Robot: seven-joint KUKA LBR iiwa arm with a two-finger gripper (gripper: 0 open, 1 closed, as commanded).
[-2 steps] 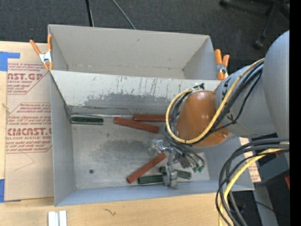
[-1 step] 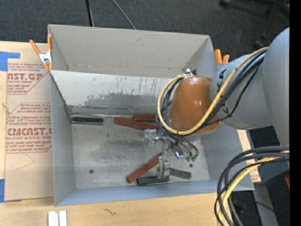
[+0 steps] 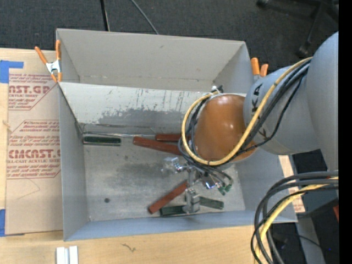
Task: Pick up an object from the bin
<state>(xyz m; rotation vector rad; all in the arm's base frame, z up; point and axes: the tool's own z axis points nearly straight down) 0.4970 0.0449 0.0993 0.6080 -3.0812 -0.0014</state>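
Camera view: tool (image 3: pixel 192 200), state unclear, hangs beside lower bin wall (image 3: pixel 148 228); left floor (image 3: pixel 113 177) open.

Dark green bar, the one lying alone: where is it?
Camera view, left side of the bin floor at the foot of the back wall, left of the red-brown sticks and far from the hand.

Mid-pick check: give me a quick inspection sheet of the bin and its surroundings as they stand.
Surface: grey metal bin, floor scuffed.
Job's things: brown stick and front green bar by the near wall, beside the gripper.
Clutter: back green bar and brown sticks along the far wall.
Gripper: gripper low over the near-wall things; a hold cannot be told.
Cables: yellow and black cables looped round the orange cover.
Surroundings: dark floor behind the bin.
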